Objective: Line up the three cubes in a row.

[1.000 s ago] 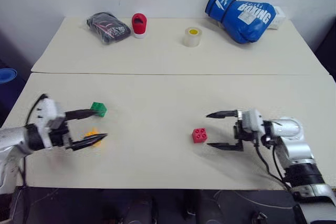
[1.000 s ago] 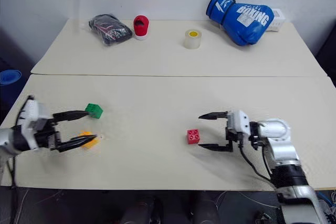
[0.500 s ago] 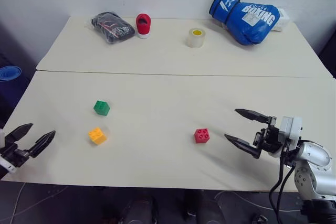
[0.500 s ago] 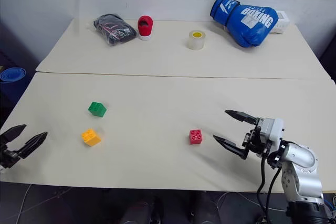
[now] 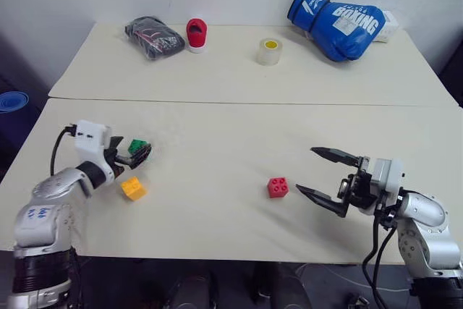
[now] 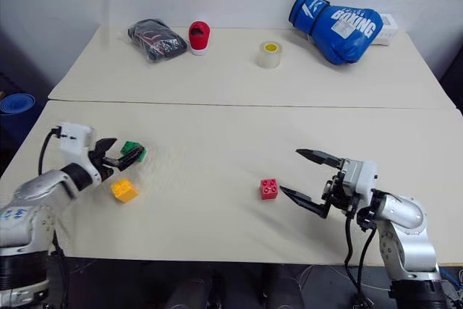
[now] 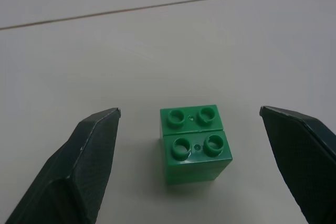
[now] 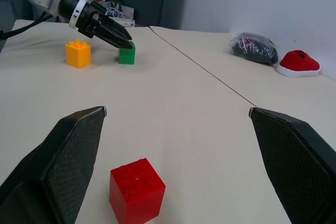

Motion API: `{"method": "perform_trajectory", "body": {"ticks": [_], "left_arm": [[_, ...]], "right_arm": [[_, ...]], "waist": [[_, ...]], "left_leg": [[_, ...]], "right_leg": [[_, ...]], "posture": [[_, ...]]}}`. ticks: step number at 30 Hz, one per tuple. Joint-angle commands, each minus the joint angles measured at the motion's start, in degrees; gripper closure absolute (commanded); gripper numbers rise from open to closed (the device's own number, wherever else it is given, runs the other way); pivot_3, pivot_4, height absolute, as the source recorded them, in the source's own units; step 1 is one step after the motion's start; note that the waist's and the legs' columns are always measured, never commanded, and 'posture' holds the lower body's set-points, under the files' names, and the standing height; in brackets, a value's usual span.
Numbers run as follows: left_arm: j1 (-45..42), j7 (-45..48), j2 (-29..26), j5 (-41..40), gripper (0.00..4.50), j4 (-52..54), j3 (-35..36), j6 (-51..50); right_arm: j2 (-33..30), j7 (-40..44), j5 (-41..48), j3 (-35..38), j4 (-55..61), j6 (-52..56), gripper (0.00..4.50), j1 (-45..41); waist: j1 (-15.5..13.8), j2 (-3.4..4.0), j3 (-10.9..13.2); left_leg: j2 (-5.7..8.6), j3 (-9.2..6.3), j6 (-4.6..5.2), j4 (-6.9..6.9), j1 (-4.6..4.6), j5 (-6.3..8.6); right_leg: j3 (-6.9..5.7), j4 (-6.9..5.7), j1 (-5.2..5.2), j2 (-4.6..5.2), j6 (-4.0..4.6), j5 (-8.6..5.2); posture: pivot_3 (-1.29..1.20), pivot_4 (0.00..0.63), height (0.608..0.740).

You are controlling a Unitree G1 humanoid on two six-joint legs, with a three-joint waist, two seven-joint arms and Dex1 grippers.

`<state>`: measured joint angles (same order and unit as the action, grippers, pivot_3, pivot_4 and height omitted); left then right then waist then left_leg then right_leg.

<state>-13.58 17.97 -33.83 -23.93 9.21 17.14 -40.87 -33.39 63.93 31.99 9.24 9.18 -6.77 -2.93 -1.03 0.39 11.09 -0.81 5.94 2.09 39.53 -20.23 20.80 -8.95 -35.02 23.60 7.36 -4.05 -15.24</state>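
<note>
Pale surface [image 5: 231,142]: your left gripper [image 7: 191,116] straddles the small green studded plastic brick [image 7: 195,141], fingers wide, holding nothing; close off-centre and you'll knock it sideways.

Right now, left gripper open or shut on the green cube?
Open. Left gripper fingers stand wide either side of the green cube, clear gaps both sides.

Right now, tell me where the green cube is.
On the near table's left side, the green cube sits between the open left gripper's fingers, just behind the yellow cube.
</note>
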Motion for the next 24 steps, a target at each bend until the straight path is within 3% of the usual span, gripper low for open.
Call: {"method": "perform_trajectory", "body": {"ticks": [1, 2, 11, 15, 24], "left_arm": [[-2.4, -2.4, 1.5, 2.3, 0.0, -1.7, -1.9, -1.1], [-2.9, -2.4, 1.9, 2.9, 0.0, -2.8, -2.7, -1.1], [-5.0, -0.1, 0.4, 5.5, 2.88, -7.9, -2.9, 2.0], [-7.5, 6.7, -2.3, 4.4, 2.98, -9.9, -2.3, 7.5], [-13.8, 40.5, -13.4, -1.5, 2.98, -12.9, -5.8, 21.7]], "right_arm": [[0.3, -1.3, 0.1, 0.0, 2.7, 0.3, 0.03, -0.6], [0.4, -1.4, 0.0, -0.2, 2.7, 0.4, 0.03, -0.8], [0.9, -2.3, -0.7, 0.0, 2.0, -1.1, 0.0, -1.4], [1.1, -2.2, -0.9, -0.1, 1.3, -1.8, 0.0, -1.3], [0.0, -0.4, -1.4, 0.9, -1.1, -3.1, 0.0, -0.7]], "waist": [[-0.2, 0.0, 0.0], [-0.3, -0.01, 0.0], [-0.3, -0.01, 0.0], [-0.3, -0.02, 0.0], [-0.1, -0.02, 0.0]], "left_leg": [[0.01, 0.0, 0.01, 0.0, 0.0, -0.01], [0.01, 0.0, 0.01, 0.01, 0.0, -0.01], [0.02, 0.0, 0.01, 0.01, 0.0, -0.04], [0.02, -0.01, 0.01, 0.02, -0.01, -0.05], [0.01, 0.0, -0.01, 0.04, -0.05, -0.06]], "right_leg": [[0.0, 0.01, 0.0, 0.0, 0.0, 0.0], [-0.01, 0.0, 0.0, 0.0, 0.0, 0.0], [-0.02, 0.0, -0.01, 0.0, 0.0, 0.0], [-0.03, 0.0, 0.0, 0.0, 0.0, 0.0], [-0.06, 0.04, 0.01, -0.05, 0.0, 0.0]], "posture": [[0.0, 0.15, 0.74], [0.0, 0.15, 0.74], [0.0, 0.15, 0.74], [0.0, 0.15, 0.74], [0.0, 0.15, 0.74]]}}
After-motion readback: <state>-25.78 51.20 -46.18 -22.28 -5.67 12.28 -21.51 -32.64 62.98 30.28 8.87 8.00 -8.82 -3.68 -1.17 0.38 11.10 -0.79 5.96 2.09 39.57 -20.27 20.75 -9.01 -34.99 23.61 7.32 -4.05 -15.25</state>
